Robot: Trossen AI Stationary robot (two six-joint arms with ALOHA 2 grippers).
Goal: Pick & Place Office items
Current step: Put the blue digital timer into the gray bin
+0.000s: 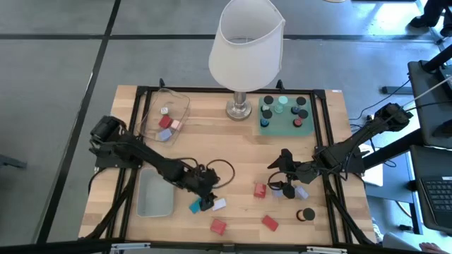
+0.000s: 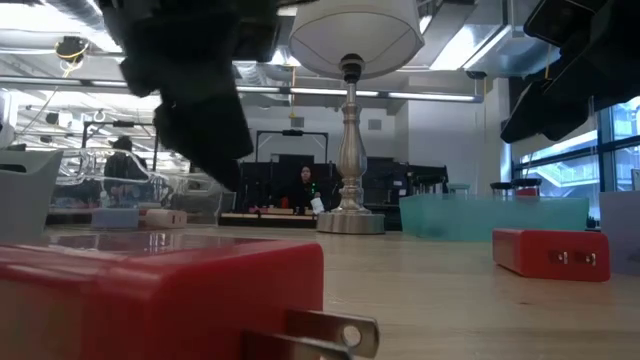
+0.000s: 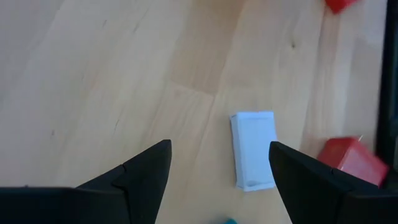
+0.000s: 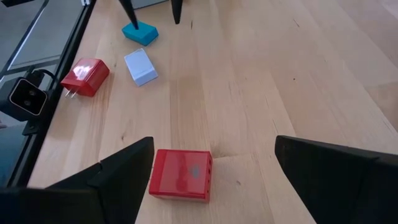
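On the table's left, a clear tray (image 1: 171, 106) holds a few small pieces, and a grey-blue bin (image 1: 155, 194) sits nearer the front edge. The left gripper (image 1: 206, 203) hovers with fingers spread and empty over a lavender block (image 3: 253, 149), a teal block (image 1: 195, 207) just beside it. Further right, red blocks (image 1: 217, 226) lie near the front edge. The right gripper (image 4: 211, 168), jaws wide and holding nothing, hangs above a red block (image 4: 181, 174). A black cap (image 1: 306, 214) sits nearby; what looks like caps fills the green mat (image 1: 284, 113).
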